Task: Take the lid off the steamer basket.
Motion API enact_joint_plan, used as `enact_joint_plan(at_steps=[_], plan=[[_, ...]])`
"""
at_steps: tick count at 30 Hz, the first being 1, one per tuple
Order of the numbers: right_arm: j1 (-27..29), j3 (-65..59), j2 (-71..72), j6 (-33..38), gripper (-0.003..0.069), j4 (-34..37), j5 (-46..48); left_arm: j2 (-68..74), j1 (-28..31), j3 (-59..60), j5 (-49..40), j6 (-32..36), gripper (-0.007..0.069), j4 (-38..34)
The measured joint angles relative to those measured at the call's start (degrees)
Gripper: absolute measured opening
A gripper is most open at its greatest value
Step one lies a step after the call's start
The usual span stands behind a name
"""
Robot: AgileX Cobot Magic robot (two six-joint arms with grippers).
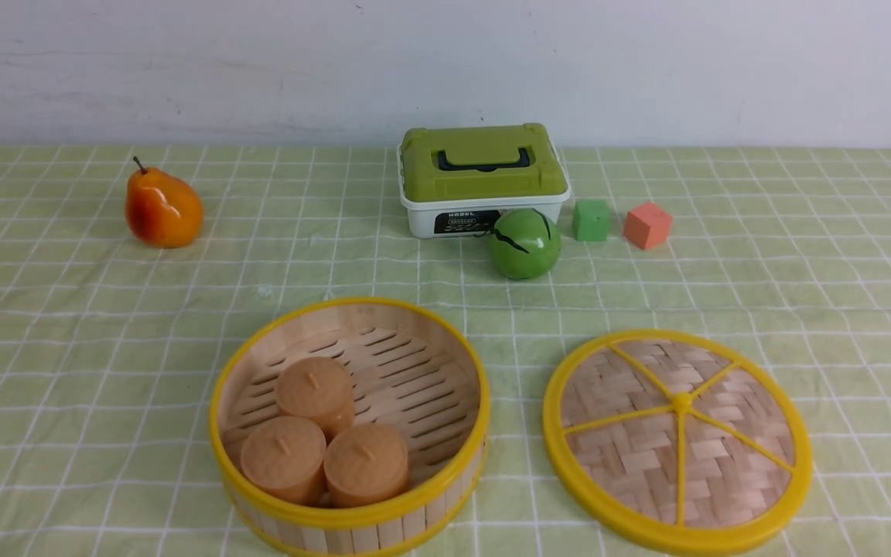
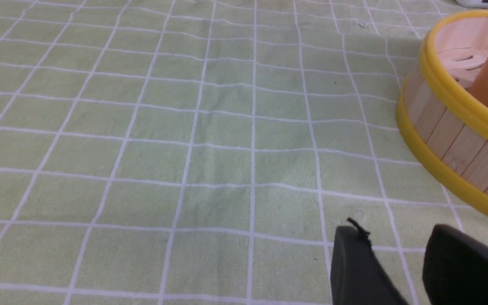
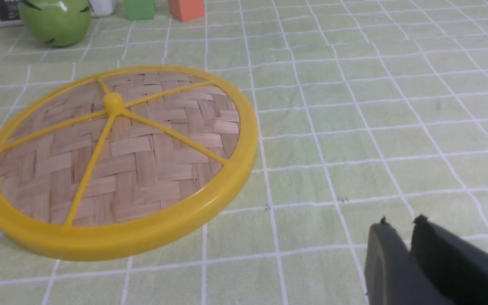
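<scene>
surface (image 1: 66, 325): pale green cloth, white grid lines. steamer basket (image 1: 414, 520): pale wood slats, yellow rims; three tan cylinders (image 1: 314, 387) inside. lid (image 1: 677, 441): herringbone weave of pale bamboo, yellow rim and spokes. pear (image 1: 163, 209) orange-yellow. box (image 1: 484, 182) white with olive-green top, black handle. ball (image 1: 524, 244) green with black lines. cubes: green (image 1: 592, 220), salmon (image 1: 647, 225). fingers (image 3: 386, 262) black.

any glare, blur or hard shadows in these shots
Front view: even light, small glare spots on the glossy orange pear and green ball. Left wrist view: the black left tool is soft-edged, the checked cloth sharp. Right wrist view: the woven yellow-rimmed lid casts a faint shadow.
</scene>
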State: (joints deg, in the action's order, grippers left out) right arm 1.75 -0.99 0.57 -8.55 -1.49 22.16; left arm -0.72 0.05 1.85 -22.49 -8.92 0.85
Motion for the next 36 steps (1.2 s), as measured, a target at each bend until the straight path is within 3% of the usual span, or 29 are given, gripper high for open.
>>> enact_joint_plan(at_steps=[36], plan=[[0.00, 0.00, 0.00, 0.00, 0.0106, 0.00, 0.00, 0.00, 0.00, 0.00, 0.00, 0.00, 0.0239, 0.00]])
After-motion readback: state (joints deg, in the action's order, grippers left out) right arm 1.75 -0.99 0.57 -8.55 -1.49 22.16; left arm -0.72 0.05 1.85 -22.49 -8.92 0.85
